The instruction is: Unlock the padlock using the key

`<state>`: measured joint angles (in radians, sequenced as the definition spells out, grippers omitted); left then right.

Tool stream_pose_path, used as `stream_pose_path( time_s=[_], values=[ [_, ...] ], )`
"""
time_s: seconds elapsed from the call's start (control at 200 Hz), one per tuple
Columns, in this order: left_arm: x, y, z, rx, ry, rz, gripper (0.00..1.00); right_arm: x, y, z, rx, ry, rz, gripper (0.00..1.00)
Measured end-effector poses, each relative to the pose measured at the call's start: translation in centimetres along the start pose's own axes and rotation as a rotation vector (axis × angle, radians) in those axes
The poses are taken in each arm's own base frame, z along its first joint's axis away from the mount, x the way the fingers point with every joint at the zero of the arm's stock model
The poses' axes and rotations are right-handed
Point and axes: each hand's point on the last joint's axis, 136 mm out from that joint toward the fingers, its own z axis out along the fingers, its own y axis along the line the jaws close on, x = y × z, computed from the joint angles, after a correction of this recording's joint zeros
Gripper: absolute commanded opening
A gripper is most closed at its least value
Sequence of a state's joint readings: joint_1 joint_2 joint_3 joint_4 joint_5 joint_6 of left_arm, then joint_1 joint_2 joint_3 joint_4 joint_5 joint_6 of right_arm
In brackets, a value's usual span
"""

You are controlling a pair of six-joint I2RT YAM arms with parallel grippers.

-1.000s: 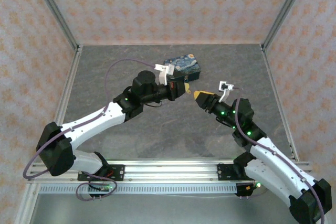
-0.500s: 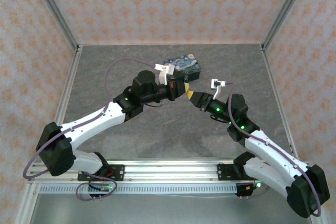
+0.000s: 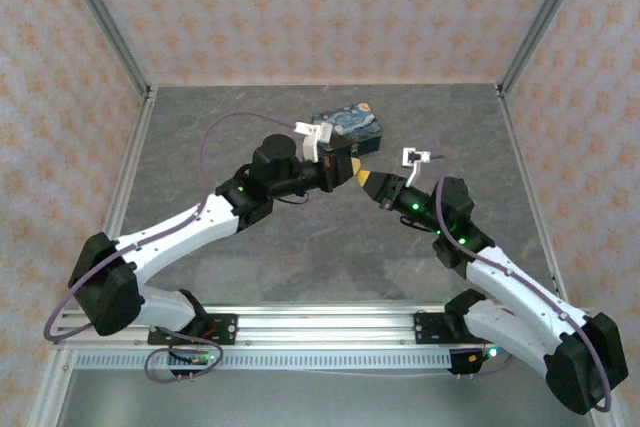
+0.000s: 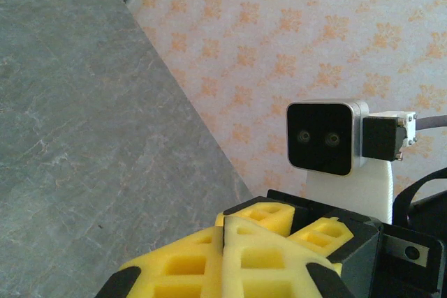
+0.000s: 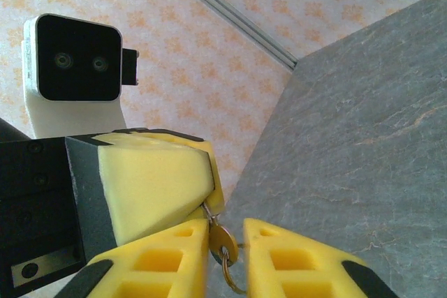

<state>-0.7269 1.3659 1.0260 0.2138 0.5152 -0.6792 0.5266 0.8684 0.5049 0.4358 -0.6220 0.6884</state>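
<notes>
Right wrist view, bottom edge: right gripper (image 5: 227, 228) narrow but not closed, a slim gap between its yellow fingers. The key's tiny brassy head sits in that gap at bottom centre. It lies against the finger on the frame's left and is apart from the one on the right. A thin wire ring (image 5: 235, 280) hangs below it.

A thin silvery blade runs up from the key's head into the tip of the left gripper (image 5: 202, 197), centre left. It hangs from there, so the left claw holds it.

Left wrist view, bottom centre: left gripper's fingers (image 4: 258, 242) pressed flat together, only a seam between them. The pinched part is hidden here.

Top view: both grippers meet tip to tip at frame centre, left gripper (image 3: 357, 175) and right gripper (image 3: 372, 184), raised over the grey table (image 3: 300, 247). Key too small to see here. Just beyond them, upper centre, sits a dark blue painted tin (image 3: 350, 125).
</notes>
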Motion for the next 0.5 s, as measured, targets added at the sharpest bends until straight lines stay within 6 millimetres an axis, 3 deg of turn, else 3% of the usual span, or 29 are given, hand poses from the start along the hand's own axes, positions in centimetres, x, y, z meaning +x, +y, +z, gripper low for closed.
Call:
stream_pose_path(
  time_s=[0.275,0.495],
  values=[
    [-0.14,0.15,0.00,-0.009,-0.008,-0.001,0.00,0.02,0.07,0.01,-0.004,0.002,0.022,0.16],
    [-0.34,0.36,-0.01,-0.021,-0.020,-0.003,0.00,0.09,-0.03,0.07,-0.002,0.005,0.035,0.03]
  ],
)
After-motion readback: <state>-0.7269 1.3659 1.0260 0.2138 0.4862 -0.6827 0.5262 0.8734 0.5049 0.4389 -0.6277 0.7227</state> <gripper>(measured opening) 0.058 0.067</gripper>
